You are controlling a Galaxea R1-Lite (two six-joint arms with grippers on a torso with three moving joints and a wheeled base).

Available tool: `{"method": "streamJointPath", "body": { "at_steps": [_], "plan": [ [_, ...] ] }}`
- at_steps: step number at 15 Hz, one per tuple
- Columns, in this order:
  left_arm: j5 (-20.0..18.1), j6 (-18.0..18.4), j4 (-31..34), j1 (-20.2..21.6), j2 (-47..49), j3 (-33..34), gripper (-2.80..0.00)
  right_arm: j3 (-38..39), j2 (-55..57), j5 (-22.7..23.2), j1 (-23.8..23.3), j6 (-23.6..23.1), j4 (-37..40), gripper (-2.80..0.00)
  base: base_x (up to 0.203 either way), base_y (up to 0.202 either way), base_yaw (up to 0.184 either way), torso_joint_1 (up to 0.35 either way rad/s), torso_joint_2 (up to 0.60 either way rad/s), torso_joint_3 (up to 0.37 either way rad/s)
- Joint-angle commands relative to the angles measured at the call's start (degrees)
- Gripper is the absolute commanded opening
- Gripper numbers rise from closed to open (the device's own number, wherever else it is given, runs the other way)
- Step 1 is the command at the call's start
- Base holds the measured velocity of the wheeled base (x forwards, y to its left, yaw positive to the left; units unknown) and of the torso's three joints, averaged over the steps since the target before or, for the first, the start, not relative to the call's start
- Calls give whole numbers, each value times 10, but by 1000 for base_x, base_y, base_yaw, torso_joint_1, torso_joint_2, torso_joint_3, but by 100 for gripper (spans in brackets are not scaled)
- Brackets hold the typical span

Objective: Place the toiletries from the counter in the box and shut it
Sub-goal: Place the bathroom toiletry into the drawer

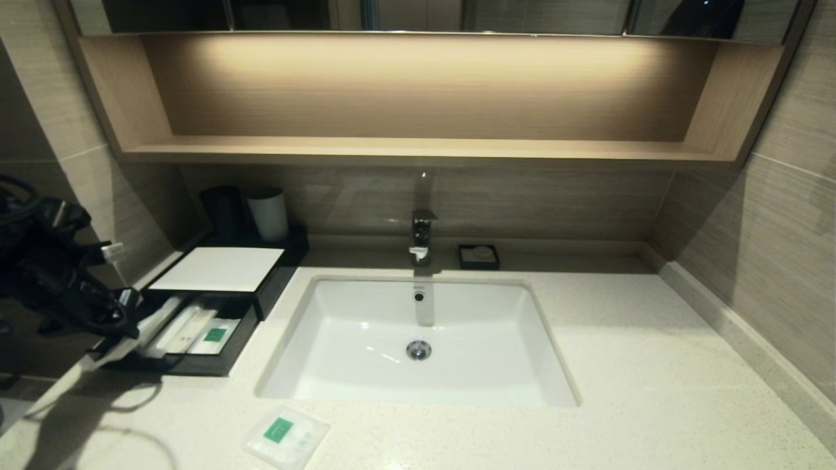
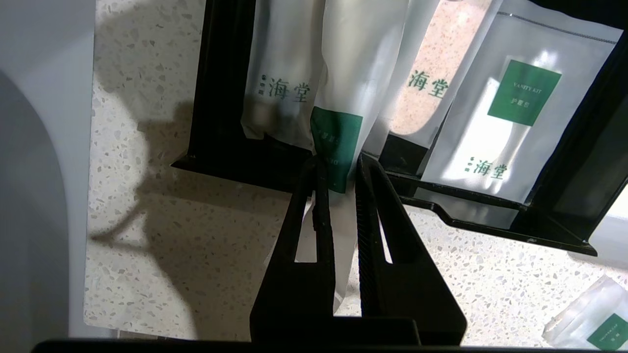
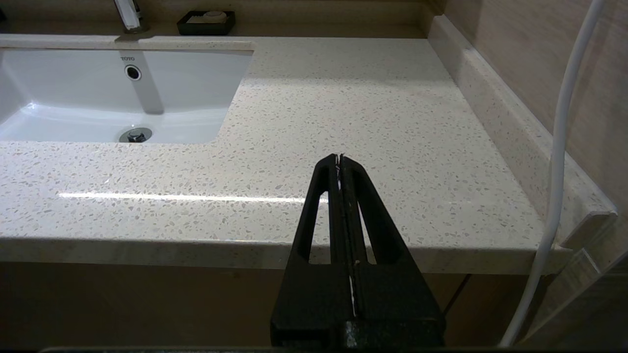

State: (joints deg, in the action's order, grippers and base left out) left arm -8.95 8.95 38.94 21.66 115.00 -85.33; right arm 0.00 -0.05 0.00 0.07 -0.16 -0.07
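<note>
Currently the left pincer (image 2: 338, 169) is pinching the long thin packet (image 2: 343, 98) near its green-label end, fingers closed on the plastic with a narrow gap between them. The packet's long axis runs straight out ahead of the pincer, away from the wrist: its far end already reaches into the open drawer of the box (image 1: 225, 369), while the gripped end hangs over the drawer's front lip and trails back toward the wrist above the worktop (image 1: 620, 391). Other wrapped packets already lie in the drawer on both sides of the pincer line, long axes roughly parallel to the held one, so the slot it is aimed at is tight. My read: the coming move is push forward along that axis, lower, then release; the risk is the tail catching on the front lip. The flat squarish packet (image 1: 285, 436) is still out on the worktop, behind the pincer and off to its side toward the sink (image 1: 418, 339), well apart from the box, green label up; the left arm is clearly nearer to it. Its edges sit skewed to the worktop edge, no strong long axis. The right pincer (image 3: 340, 162) hangs off the front of the worktop on the far side of the sink, pressed together, holding nothing, parked. Drawer not yet shut.
</note>
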Motion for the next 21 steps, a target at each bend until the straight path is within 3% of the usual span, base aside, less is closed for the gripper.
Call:
{"method": "streamJointPath", "body": {
  "at_steps": [1,12,21],
  "plan": [
    [0,-1,-1,-3,8,0,-280,1,0,0,1,0,0,-280,0,0,0,0,0,0],
    [2,-43,-50,-14,32,0,-280,1,0,0,0,0,0,-280,0,0,0,0,0,0],
    [2,-54,-84,-17,40,-1,-280,1,0,0,0,0,0,-280,0,0,0,0,0,0]
  ]
}}
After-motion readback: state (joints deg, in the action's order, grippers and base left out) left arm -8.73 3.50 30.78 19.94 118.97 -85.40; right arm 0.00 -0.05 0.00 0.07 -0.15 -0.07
